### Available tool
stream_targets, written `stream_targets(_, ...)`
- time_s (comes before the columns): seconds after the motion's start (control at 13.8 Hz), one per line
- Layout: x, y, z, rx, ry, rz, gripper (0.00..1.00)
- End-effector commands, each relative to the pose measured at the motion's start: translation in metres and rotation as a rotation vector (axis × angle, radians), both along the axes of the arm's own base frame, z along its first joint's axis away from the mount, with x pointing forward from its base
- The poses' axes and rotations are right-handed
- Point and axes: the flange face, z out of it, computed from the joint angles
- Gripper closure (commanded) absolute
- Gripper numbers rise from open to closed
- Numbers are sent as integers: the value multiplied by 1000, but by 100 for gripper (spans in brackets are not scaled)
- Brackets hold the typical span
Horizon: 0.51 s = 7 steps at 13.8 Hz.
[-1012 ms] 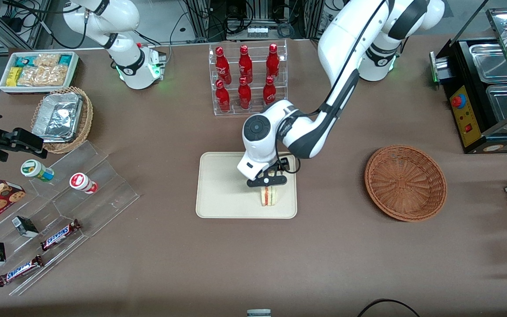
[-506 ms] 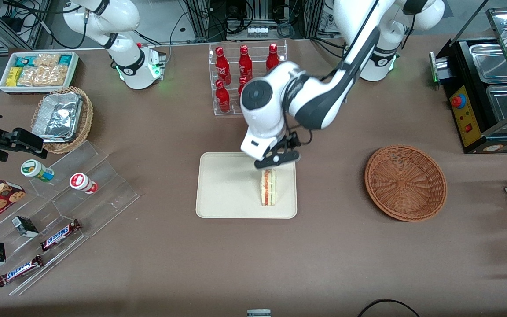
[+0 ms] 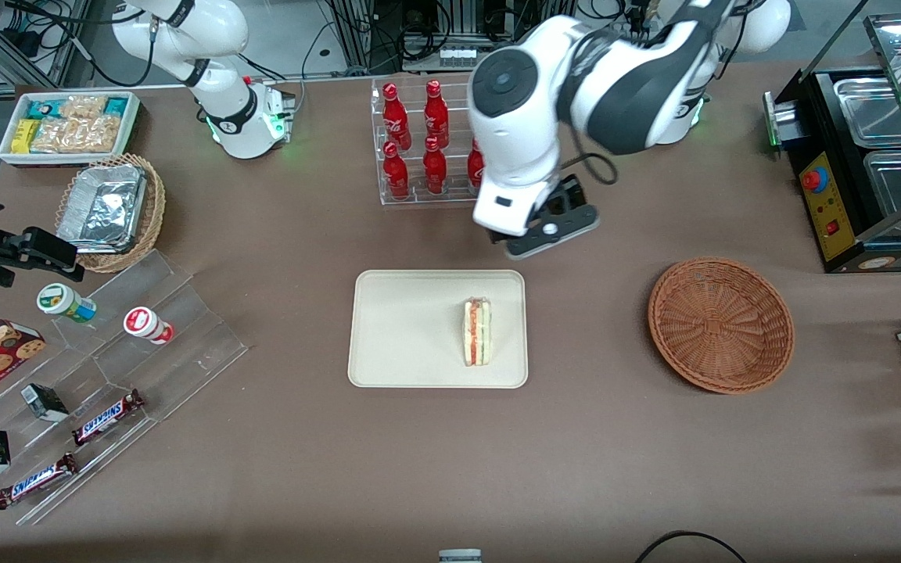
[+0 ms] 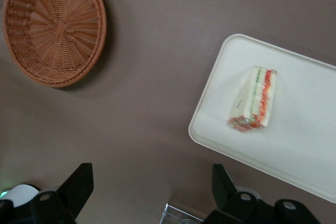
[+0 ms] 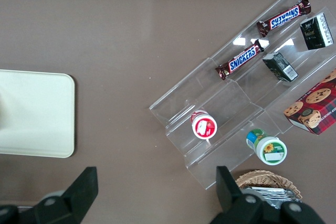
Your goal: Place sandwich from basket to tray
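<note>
Fingers [image 4: 79, 184] of the gripper [image 4: 149, 195] spread wide and empty, high above the desk between the basket [image 3: 720, 324] and tray [image 3: 396, 328]. Lying nearer the front camera than the gripper, the sandwich [image 3: 477, 331] rests by the tray's basket-side edge, long axis parallel to it.

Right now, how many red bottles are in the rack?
5 visible in the rack: two higher, three lower. The arm, gripper raised, may hide one.

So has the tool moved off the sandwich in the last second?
Yes. The tool, open, has risen from the sandwich on the tray and gone farther from the front camera, toward the bottle rack.
</note>
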Motion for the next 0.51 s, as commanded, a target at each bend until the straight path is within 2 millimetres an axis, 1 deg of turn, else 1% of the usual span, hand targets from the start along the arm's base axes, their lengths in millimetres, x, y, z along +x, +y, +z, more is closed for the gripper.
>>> stream_targets(0.0,3,49,37,-37,26,79,0)
stream_targets(0.07,5,66,51,-55,29,86,0)
stream_targets(0.22,2,94,74,-49,47,58,0)
stream_targets(0.43,6,137,93,-53,74,58,0)
